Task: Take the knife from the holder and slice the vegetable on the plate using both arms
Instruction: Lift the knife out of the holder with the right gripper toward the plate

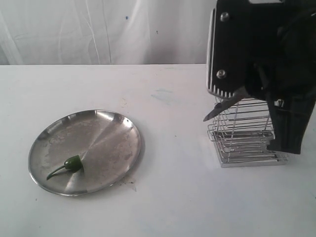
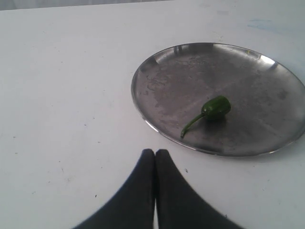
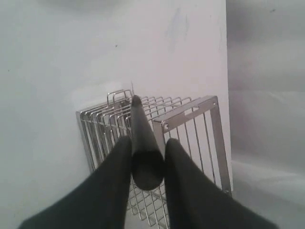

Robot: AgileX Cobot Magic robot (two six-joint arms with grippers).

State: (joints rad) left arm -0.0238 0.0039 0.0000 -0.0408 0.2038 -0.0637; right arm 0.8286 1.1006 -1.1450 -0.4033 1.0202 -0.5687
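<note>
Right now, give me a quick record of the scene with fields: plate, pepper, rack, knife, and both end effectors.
plate: steel, on the white table
pepper: small, green, stem on, lying on the plate, looks uncut
rack: wire, upright, under the right arm
knife: black handle, held at the rack
left end effector: shut, empty, near the plate, not touching it
right end effector: shut on the knife handle
</note>
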